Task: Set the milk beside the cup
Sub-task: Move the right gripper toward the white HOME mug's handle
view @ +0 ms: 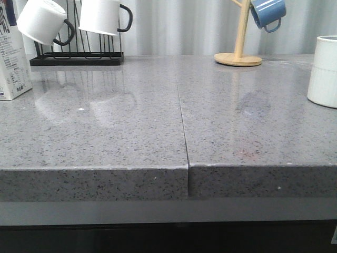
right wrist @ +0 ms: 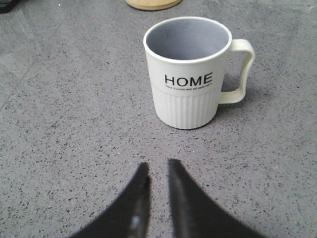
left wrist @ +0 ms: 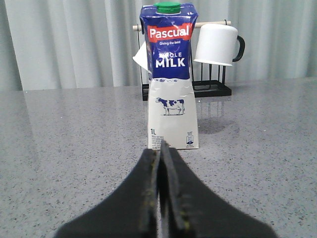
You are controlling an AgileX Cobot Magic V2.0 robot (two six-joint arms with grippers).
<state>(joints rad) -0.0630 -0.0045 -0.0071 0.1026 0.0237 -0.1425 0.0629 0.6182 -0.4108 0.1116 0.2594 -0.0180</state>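
The milk [view: 13, 58] stands upright at the far left of the table, cut off by the front view's edge. In the left wrist view the milk [left wrist: 171, 79] shows in full: dark blue top, cow picture, "1L". My left gripper [left wrist: 161, 148] is shut and empty, pointing at the carton's base, a short way off it. The cup [view: 324, 71], a white ribbed "HOME" mug, stands at the far right. My right gripper [right wrist: 157, 166] is open by a narrow gap and empty, a short way from the cup [right wrist: 188, 74]. Neither gripper shows in the front view.
A black rack [view: 76, 58] with two white black-handled mugs [view: 105, 16] stands at the back left, behind the milk. A wooden mug tree [view: 239, 52] holding a blue mug [view: 267, 11] stands at the back right. A seam [view: 183, 126] splits the grey tabletop.
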